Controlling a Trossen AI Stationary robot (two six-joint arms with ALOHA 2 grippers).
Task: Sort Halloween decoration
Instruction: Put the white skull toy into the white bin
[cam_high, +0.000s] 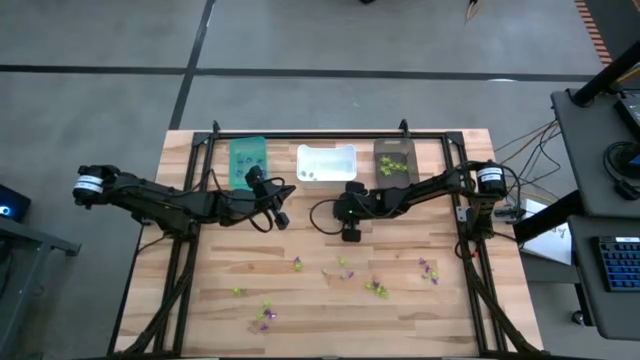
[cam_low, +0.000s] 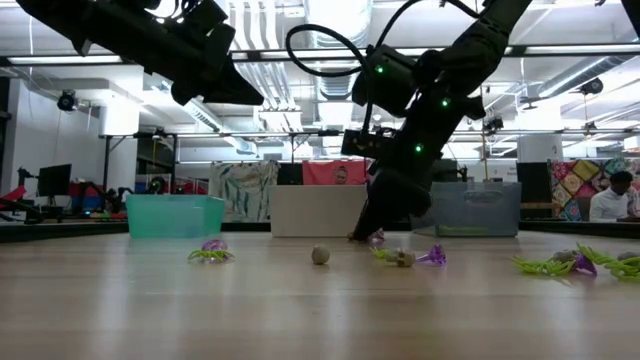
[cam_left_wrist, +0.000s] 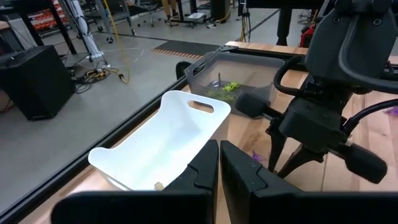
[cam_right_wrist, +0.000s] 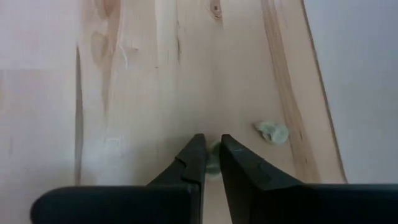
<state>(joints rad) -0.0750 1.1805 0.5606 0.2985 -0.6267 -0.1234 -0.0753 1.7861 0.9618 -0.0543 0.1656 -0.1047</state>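
Tiny purple, lime-green and pale Halloween decoration pieces (cam_high: 377, 288) lie scattered over the near half of the wooden table. My right gripper (cam_high: 351, 234) is down at the table surface in front of the white bin. In the right wrist view its fingers (cam_right_wrist: 212, 142) are nearly together, pinching a pale trinket (cam_right_wrist: 213, 155). A second pale trinket (cam_right_wrist: 272, 132) lies just beside them. From the left wrist view, a purple piece (cam_left_wrist: 257, 157) shows by that gripper. My left gripper (cam_high: 282, 218) hovers above the table left of the right one, shut (cam_left_wrist: 219, 146) and holding nothing.
Three bins stand in a row at the far edge: teal (cam_high: 248, 158), white (cam_high: 326, 162) with small pale pieces, and clear grey (cam_high: 396, 160) with lime-green pieces (cam_left_wrist: 230, 87). A black frame rail runs behind them. A person (cam_low: 612, 195) sits far off in the room.
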